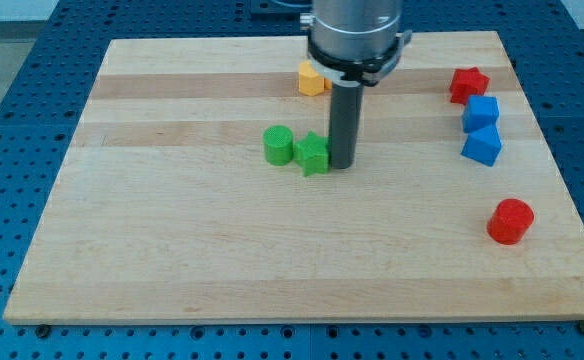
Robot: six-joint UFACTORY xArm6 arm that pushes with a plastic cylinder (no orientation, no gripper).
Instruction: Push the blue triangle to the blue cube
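Observation:
The blue triangle (482,147) lies near the view's right edge of the wooden board. The blue cube (480,112) sits just above it, and the two look to be touching. My tip (340,165) rests on the board near the centre, far to the left of both blue blocks. It stands right against the right side of a green star-shaped block (313,154).
A green cylinder (278,145) sits left of the green star. A yellow block (312,78) is partly hidden behind the arm at the top. A red star (467,85) lies above the blue cube. A red cylinder (510,221) sits at lower right.

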